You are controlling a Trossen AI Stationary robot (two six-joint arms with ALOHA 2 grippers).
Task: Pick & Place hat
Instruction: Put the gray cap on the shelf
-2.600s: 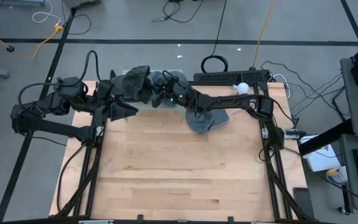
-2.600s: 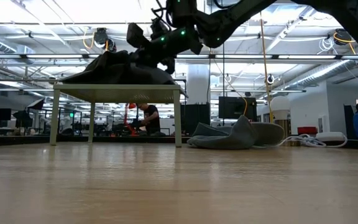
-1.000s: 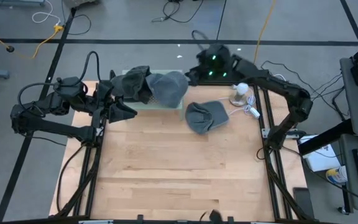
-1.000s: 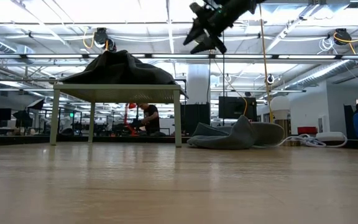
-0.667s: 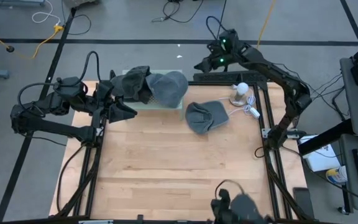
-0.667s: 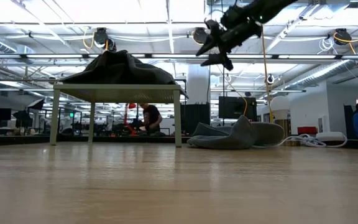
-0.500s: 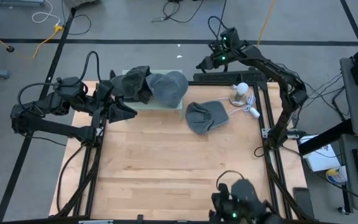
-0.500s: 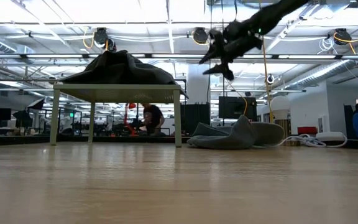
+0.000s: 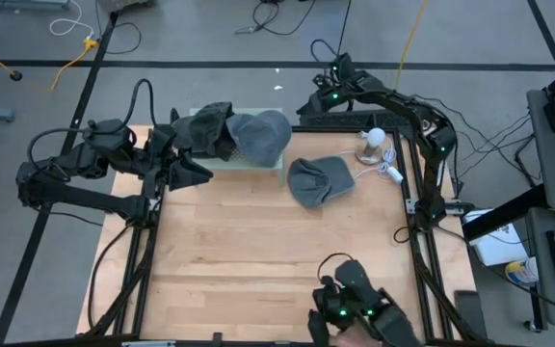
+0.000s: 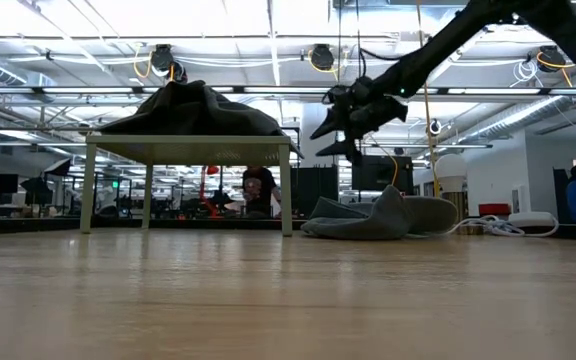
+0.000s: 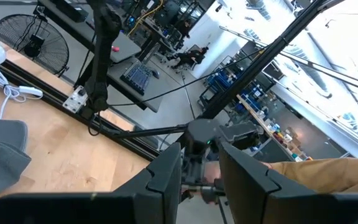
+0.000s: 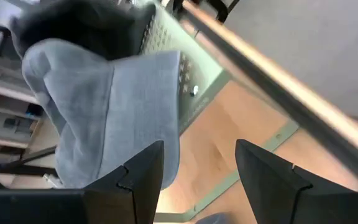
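High view: right pincer [image 9: 314, 103] is hovering released past the worktop [image 9: 258, 251]'s far edge; grey hat [image 9: 318, 179] is lying slumped, likely light and floppy, best pinched at a fold.

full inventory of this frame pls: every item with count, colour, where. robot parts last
hat on the stand: 1, light grey, draped over the right end of the stand, beside the dark pile
dark hats: a heap, count unclear, dark grey, on the stand's left part
stand: 1, pale green, small raised table at the back of the table, left of centre
hat on the table: 1, grey, lying flat on the wood, right of the stand
white cable: 1, white, back right, by a small white round object
table: 1, light wood
left gripper: dark, raised high above the left side of the table
right gripper: dark, fingers open, empty, raised beyond the back edge of the table
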